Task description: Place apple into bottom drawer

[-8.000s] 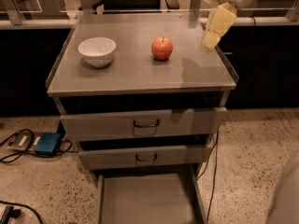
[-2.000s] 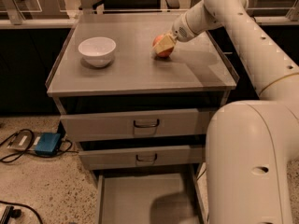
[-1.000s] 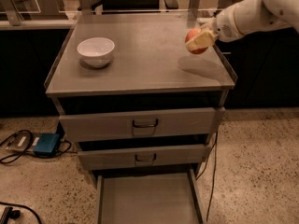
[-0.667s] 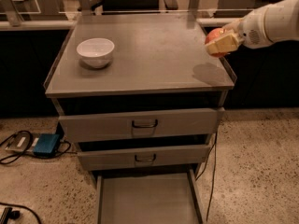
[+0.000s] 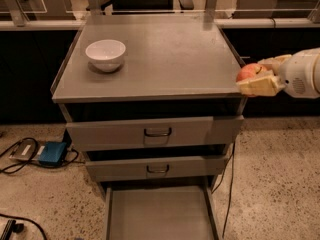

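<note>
At the right front corner of the counter (image 5: 170,49), the apple (image 5: 248,71) now hangs just outside the edge, clear of the surface.

Change noted: the apple no longer rests on the counter. A short while ago it sat near the middle of the top, right of the white bowl (image 5: 105,54). Since then it has been lifted and carried right and forward, step by step, until it has passed the counter's right side. The bowl has not moved. The bottom drawer (image 5: 160,214) remains pulled out at floor level, its flat floor bare as far as the view reaches.

Meaning for the task: in my judgement the pick is complete and the carry is under way. The apple is still high and well apart from the drawer, which lies low and toward the centre. The remaining work is a descent along the cabinet's right side and a move inward over the tray. The top drawer (image 5: 155,132) and middle drawer (image 5: 157,169) stand a little proud of the cabinet front, so the path down probably needs to stay forward of them.

Gripper: the gripper (image 5: 254,79) enters from the right edge of the view, level with the counter top. Its pale fingers (image 5: 261,85) are clamped on the apple, closed only to the fruit's width. The red crown shows above the nearer finger. Nothing else touches the gripper.
</note>
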You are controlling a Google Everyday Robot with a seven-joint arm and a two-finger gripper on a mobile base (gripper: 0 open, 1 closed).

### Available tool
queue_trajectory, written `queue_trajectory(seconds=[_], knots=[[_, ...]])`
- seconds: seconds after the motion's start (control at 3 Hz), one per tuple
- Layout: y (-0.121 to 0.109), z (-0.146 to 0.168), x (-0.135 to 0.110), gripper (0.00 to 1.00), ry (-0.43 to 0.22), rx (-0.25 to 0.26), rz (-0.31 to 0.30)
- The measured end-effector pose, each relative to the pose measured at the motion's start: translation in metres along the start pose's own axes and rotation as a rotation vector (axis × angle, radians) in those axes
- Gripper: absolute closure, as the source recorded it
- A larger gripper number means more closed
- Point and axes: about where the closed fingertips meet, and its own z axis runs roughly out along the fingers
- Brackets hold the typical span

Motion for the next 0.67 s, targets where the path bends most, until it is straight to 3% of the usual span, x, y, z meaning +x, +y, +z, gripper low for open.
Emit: queue_trajectory(seconds=[0.33, 0.67], knots=[[0.0671, -0.0002, 0.0612, 1.0, 0.017, -0.049, 0.079], [0.0602, 0.0058, 0.0559, 1.0, 0.01, -0.038, 0.077]])
